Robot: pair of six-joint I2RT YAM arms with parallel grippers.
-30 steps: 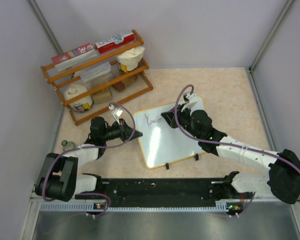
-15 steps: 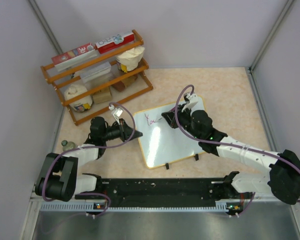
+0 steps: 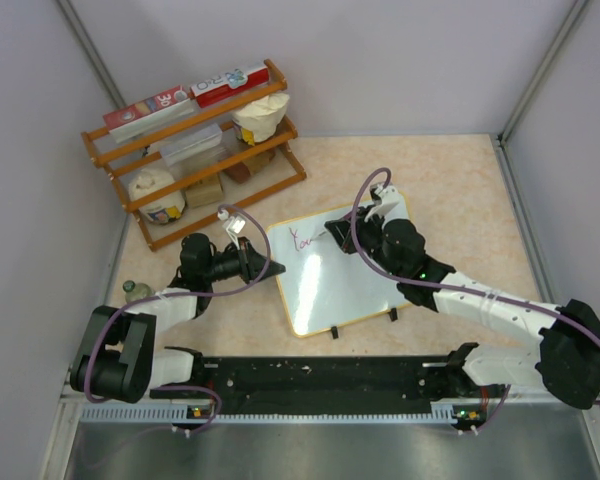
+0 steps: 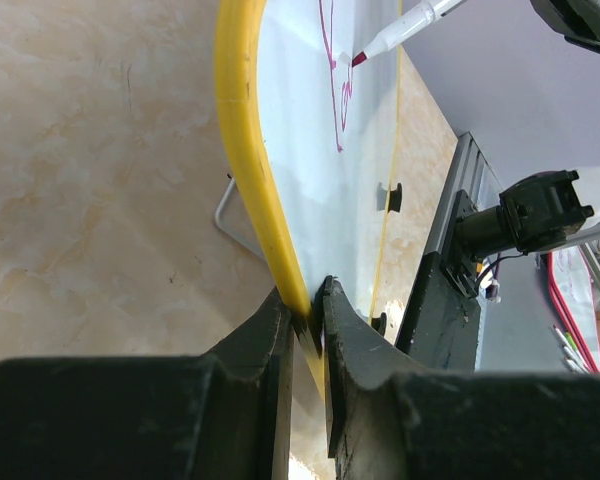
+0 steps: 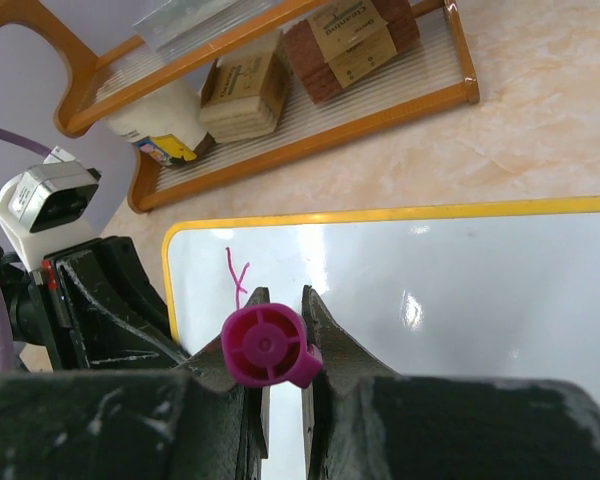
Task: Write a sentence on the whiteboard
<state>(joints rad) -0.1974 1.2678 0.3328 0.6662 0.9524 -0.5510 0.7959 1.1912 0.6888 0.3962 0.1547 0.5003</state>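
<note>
Magenta marker (image 5: 265, 346) pinched in right gripper (image 5: 284, 296), tip on whiteboard (image 3: 335, 285) at table (image 3: 460, 190) centre. Left gripper (image 4: 308, 308) clamps its yellow rim (image 4: 242, 180). Risk: edge grip slips under pen pressure, board shifts, strokes smear.

The top camera is fixed above and behind the arm bases, looking steeply down over the whole table (image 3: 460, 190), rack (image 3: 280, 185) and whiteboard (image 3: 340, 270). The left wrist camera sits close behind the left gripper (image 4: 305, 300), sighting low along the whiteboard's edge. The right wrist camera looks past the right gripper (image 5: 284, 296) and marker (image 5: 265, 345), across the board toward the rack. All three views share the whiteboard.
</note>
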